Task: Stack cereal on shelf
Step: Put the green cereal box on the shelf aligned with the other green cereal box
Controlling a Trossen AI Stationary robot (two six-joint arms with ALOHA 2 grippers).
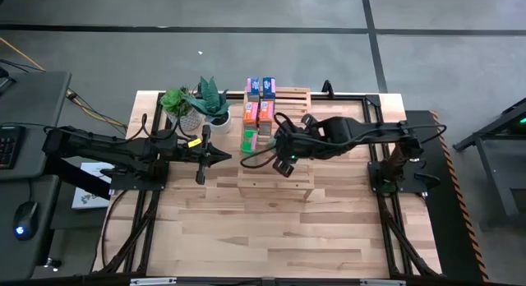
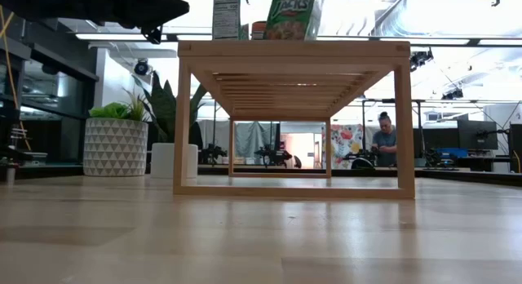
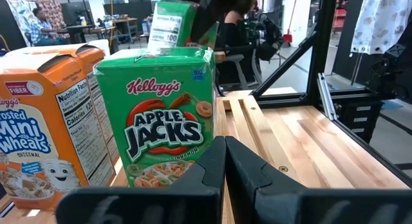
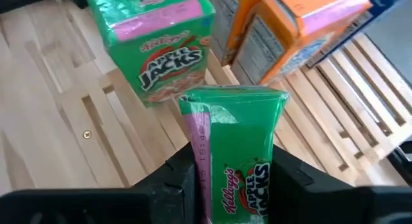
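The light-wood slatted shelf (image 1: 279, 175) (image 2: 294, 51) stands mid-table. Along its left edge stand two blue cereal boxes (image 1: 260, 87), two orange ones (image 1: 258, 113) (image 3: 45, 121) and one green Apple Jacks box (image 1: 248, 141) (image 3: 168, 114) (image 4: 154, 44), all upright on their bases. My right gripper (image 1: 271, 146) (image 4: 235, 166) is shut on the second green box (image 4: 235, 140) (image 2: 289, 15) right beside the standing one. My left gripper (image 1: 228, 157) (image 3: 225, 156) is shut and empty, hovering just left of the shelf and facing the standing green box. My right gripper pinches the second green box between its two fingers (image 4: 290, 179), one on each broad face (image 4: 198, 153). It comes from the table's right, slanting down. The box sits tilted above the shelf top; whether its lower end touches the slats is hidden.
Two potted plants (image 1: 197, 101) (image 2: 117, 137) stand at the table's far left, behind my left arm. The right and near parts of the shelf top (image 4: 360, 76) carry nothing. A black frame (image 1: 386, 97) rims the table. A person (image 2: 383, 141) sits in the room beyond.
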